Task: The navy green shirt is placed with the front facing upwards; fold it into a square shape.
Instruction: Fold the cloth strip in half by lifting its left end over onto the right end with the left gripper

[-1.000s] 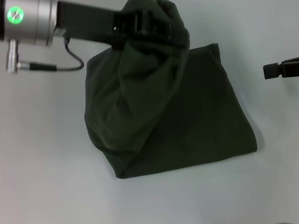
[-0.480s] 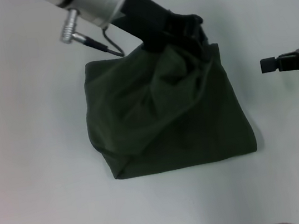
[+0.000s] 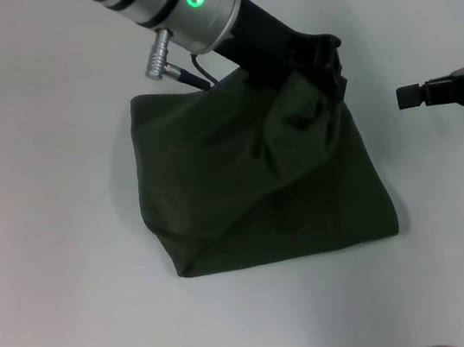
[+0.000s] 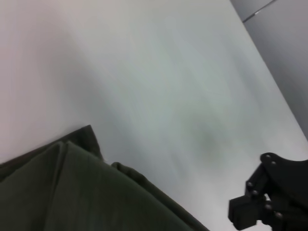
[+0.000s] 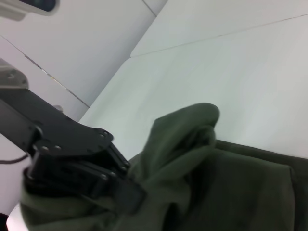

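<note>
White table (image 3: 43,254); left gripper (image 3: 320,60) clamps navy green shirt (image 3: 253,196).

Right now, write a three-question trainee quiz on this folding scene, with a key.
1. True or false: the left gripper is shut on a bunched part of the navy green shirt.
2. Where is the right gripper? A. on the shirt; B. off the shirt's right side, apart from the cloth; C. under the shirt.
3. Fill in: in the head view, the held cloth is at the shirt's far ____ corner.

Key:
1. True; the right wrist view shows cloth pinched at the gripper.
2. B.
3. Right, near the edge farthest from the robot.
</note>
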Tool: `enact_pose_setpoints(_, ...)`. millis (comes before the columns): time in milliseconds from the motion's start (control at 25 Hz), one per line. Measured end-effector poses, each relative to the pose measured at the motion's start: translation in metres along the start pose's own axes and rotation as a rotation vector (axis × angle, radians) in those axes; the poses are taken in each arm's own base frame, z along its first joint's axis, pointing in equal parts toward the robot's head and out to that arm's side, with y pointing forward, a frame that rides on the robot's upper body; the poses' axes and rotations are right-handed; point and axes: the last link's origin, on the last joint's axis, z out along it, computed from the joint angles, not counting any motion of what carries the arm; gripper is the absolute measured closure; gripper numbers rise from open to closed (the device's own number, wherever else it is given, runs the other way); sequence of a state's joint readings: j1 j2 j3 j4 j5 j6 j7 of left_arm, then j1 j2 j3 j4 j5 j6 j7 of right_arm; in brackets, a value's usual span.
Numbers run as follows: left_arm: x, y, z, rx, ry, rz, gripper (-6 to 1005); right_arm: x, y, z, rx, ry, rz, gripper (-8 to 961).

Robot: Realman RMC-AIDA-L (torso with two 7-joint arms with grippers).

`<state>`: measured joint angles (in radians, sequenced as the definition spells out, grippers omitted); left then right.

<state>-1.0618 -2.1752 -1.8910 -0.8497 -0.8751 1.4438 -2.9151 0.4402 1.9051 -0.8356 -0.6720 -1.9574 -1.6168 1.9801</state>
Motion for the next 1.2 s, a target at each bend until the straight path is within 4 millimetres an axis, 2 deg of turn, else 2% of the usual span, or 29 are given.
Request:
enact_pose_setpoints(440,-0.004,0.006,0.022,0.025,-0.029,0.003,869,-0.002,-0.001,0.001,0.007,0.001,0.006,897)
enact_pose_setpoints(840,-0.005,0.007,0.031,0.021,-0.021,0.007,865,-0.002,-0.001,0.006,0.015,0.034,0.016,892)
enact_pose_setpoints(1200,-0.005,0.017,0.036,-0.006,-0.032,0.05,862,-0.002,-0.001,0.007,0.018,0.034,0.023,888)
